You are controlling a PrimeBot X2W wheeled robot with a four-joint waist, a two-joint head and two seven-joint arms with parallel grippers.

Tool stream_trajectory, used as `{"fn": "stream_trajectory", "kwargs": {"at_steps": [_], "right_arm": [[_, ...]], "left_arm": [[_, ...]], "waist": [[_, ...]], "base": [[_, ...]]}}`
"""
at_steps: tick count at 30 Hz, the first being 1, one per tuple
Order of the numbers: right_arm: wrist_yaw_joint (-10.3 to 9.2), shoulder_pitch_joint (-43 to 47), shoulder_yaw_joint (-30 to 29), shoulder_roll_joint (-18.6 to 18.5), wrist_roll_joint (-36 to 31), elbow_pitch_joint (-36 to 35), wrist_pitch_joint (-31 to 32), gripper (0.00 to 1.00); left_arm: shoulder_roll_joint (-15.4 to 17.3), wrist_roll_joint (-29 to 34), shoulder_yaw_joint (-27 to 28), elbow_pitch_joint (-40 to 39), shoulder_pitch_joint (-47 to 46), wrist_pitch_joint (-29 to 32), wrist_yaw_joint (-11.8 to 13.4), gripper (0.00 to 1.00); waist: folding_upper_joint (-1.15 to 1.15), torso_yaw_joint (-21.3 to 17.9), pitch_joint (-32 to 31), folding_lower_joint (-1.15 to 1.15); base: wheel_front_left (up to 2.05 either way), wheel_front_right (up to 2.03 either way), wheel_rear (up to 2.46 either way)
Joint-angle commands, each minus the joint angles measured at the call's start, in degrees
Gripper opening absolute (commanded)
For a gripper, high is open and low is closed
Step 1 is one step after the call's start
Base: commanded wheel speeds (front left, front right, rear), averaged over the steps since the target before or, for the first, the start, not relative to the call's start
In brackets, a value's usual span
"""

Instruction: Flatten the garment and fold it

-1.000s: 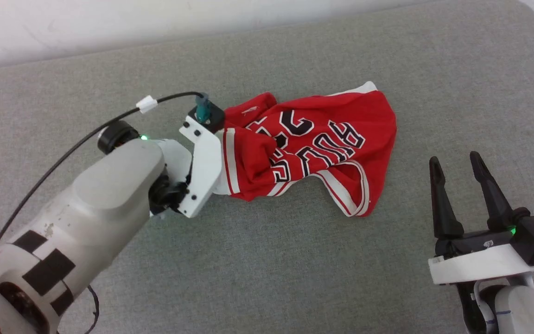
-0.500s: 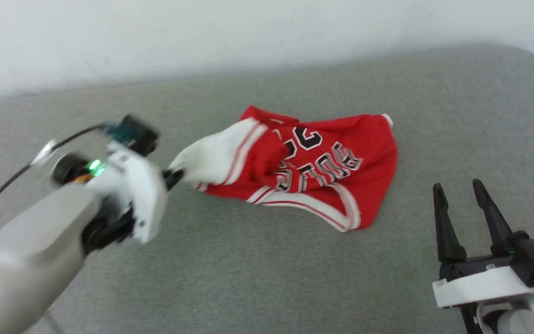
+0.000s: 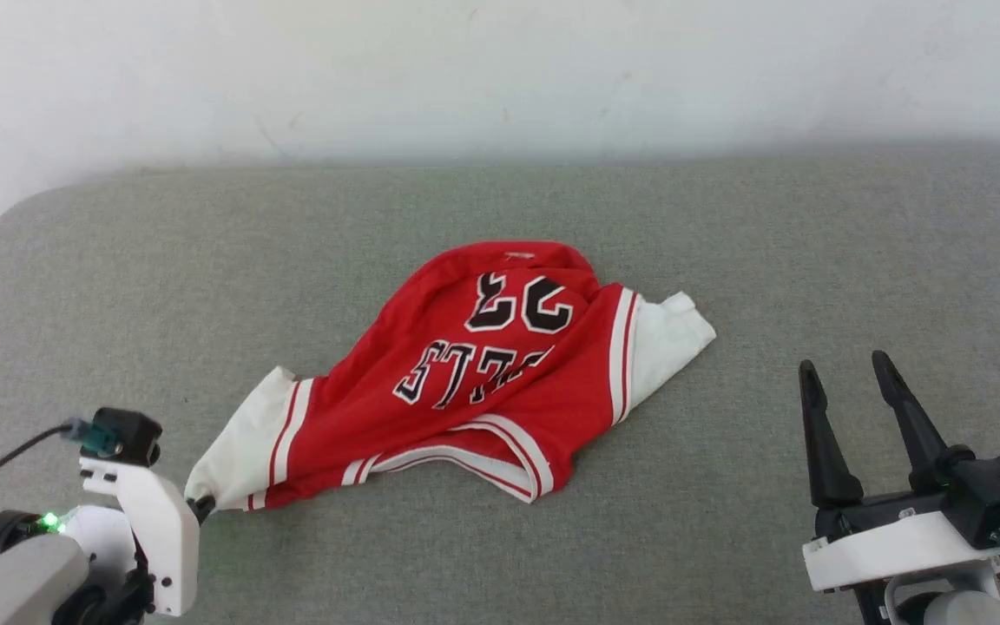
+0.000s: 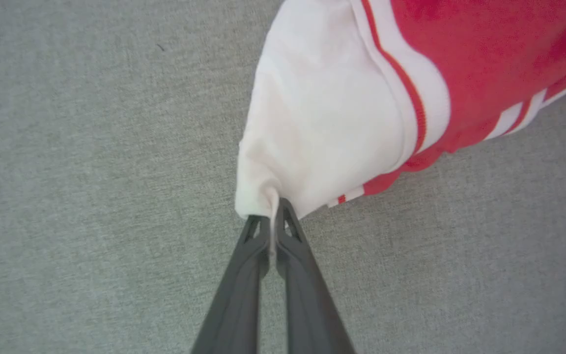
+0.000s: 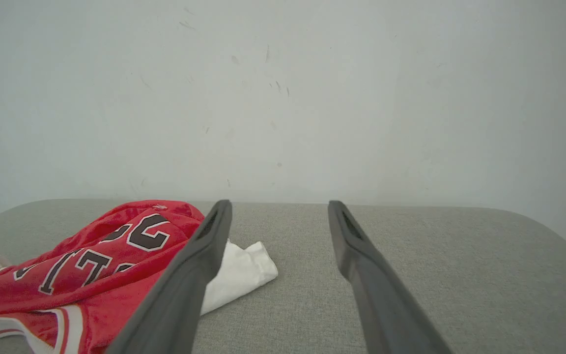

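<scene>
Left wrist view: left gripper [image 4: 269,216] pinching white sleeve corner of crumpled red jersey T-shirt [image 4: 484,64], lettering up, lying mid grey fabric surface [image 3: 726,538] — right gripper [image 3: 845,365] spread, empty, well apart.

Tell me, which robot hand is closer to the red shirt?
Left. The left gripper pinches the garment by its sleeve; the right gripper hovers open, apart from it.

Perhaps a test room: a grey cloth-covered surface [image 3: 812,260] against a bare, scuffed white wall [image 3: 465,78].
</scene>
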Motion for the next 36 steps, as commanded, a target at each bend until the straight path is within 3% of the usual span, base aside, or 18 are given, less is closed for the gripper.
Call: {"fn": "stream_trajectory", "kwargs": {"at_steps": [1,2,3,7,11,14,19,23,25,28,32,36], "right_arm": [[-0.04,0.0,0.1,0.1,-0.5,0.3,-0.3,1.00],[-0.04,0.1,0.1,0.1,-0.7,0.4,-0.3,1.00],[-0.04,0.2,0.0,0.1,-1.1,0.5,-0.3,1.00],[-0.04,-0.4,-0.8,0.1,-3.0,0.5,-0.3,1.00],[-0.04,-2.7,-2.3,-0.2,-6.2,-0.7,-0.3,1.00],[-0.04,-5.5,-2.6,-2.6,-7.3,-1.9,-0.3,1.00],[-0.04,-12.2,0.4,-9.4,-6.8,-0.9,-0.3,1.00],[-0.04,-18.3,8.0,-16.3,-4.0,5.4,-0.3,1.00],[-0.04,-21.6,13.8,-19.9,-0.9,9.9,1.5,1.00],[-0.04,-27.7,23.8,-25.3,6.4,13.7,8.9,1.00],[-0.04,-35.2,36.2,-31.5,17.5,15.5,24.0,1.00],[-0.04,-41.8,45.6,-35.5,30.1,16.4,41.4,1.00]], "left_arm": [[-0.4,-0.5,0.2,0.7,0.9,-1.2,0.4,0.00],[-0.9,-0.3,0.6,1.1,1.0,-2.9,0.7,0.71],[-1.4,0.0,1.1,1.5,1.1,-4.7,1.1,1.00],[-3.0,2.0,3.1,1.3,1.3,-13.0,3.1,1.00],[-3.8,4.5,6.5,-1.1,1.6,-22.3,8.0,1.00],[-4.2,8.1,10.3,-4.5,2.5,-24.8,12.9,1.00],[-8.1,22.0,25.2,-15.1,8.7,-25.0,21.2,1.00],[-13.4,32.8,37.0,-21.3,17.8,-25.0,24.0,1.00],[-16.4,37.3,41.5,-23.6,21.9,-25.0,24.3,1.00],[-20.5,44.1,46.7,-26.4,26.4,-25.0,23.8,1.00],[-25.5,51.0,51.8,-28.0,30.4,-25.0,22.4,1.00],[-30.2,54.8,55.1,-28.2,32.4,-25.1,19.4,1.00]], "waist": [[0.00,0.1,-0.2,0.00],[0.00,0.1,-0.5,0.00],[0.00,0.2,-0.8,0.00],[0.00,0.4,-2.3,0.00],[0.00,1.1,-3.7,0.00],[0.00,1.7,-4.1,0.00],[0.00,2.6,-3.4,0.00],[0.00,3.1,-2.7,0.00],[0.00,3.4,-2.3,0.00],[0.00,4.0,-1.6,0.00],[0.00,5.1,-0.2,0.00],[0.00,6.4,2.0,0.00]], "base": [[0.00,0.00,0.00],[0.00,0.00,0.00],[0.00,0.00,0.00],[0.00,0.00,0.00],[0.00,0.00,0.00],[0.00,0.00,0.00],[0.00,0.00,0.00],[0.00,0.00,0.00],[0.00,0.00,0.00],[0.00,0.00,0.00],[0.00,0.00,0.00],[0.00,0.00,0.00]]}}
